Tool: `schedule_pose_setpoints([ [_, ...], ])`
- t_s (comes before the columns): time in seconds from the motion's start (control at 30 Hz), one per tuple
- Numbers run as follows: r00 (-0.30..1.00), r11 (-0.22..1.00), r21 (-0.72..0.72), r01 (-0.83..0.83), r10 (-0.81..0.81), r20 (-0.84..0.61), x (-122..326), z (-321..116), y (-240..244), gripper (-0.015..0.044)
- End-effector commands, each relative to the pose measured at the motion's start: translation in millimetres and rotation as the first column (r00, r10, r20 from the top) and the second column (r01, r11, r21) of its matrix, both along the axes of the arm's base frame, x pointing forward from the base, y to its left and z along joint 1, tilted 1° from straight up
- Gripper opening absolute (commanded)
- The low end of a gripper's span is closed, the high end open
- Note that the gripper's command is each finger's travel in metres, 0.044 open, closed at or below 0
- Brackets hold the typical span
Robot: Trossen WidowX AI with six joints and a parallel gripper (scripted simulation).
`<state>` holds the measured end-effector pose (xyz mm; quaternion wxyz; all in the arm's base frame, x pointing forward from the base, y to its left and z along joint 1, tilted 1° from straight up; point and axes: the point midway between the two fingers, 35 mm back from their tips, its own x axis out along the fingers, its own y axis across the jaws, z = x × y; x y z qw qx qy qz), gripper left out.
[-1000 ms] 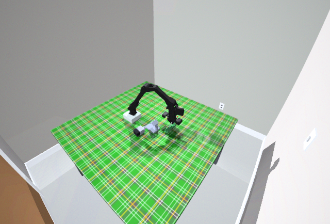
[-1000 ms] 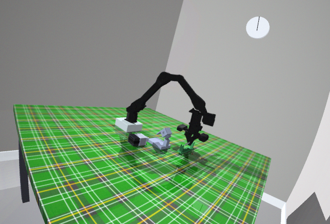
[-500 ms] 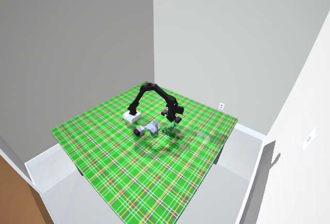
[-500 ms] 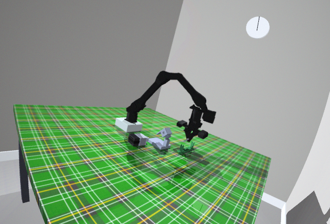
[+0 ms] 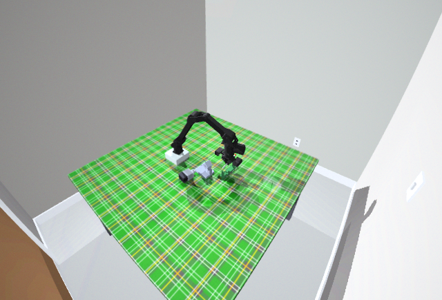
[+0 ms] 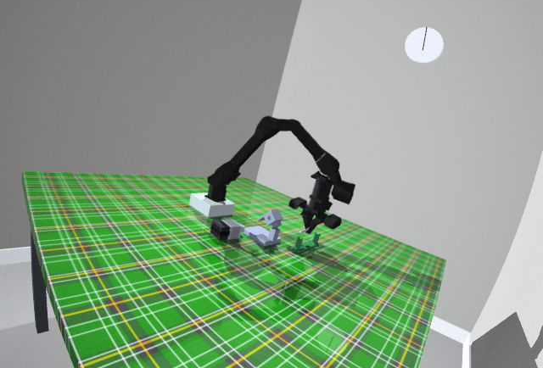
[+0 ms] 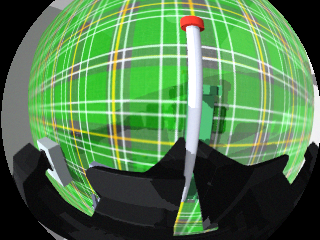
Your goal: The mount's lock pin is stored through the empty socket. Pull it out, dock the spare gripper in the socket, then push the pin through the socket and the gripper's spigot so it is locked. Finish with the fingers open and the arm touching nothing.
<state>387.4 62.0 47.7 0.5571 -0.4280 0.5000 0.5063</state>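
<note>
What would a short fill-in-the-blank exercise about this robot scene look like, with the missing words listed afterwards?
1. The pin held in the claw has a cap coloured ____ at one end.
2. The small cradle below the claw is coloured ____.
3. The arm's block-shaped base is coloured ____.
4. The round thing hanging on the wall is a ____.

Missing words: red; green; white; clock
</note>
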Motion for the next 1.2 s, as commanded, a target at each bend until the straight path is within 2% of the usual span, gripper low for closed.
schedule_pose_setpoints([
  [0.0,1.0,1.0,0.001,0.005,-0.005,0.012,4.8,6.7,-10.8,0.0],
  [0.33,1.0,1.0,-0.001,0.019,-0.019,0.01,7.2,16.7,-40.3,0.0],
  [1.17,1.0,1.0,0.001,0.018,-0.018,0.005,9.0,-18.6,-41.1,0.0],
])
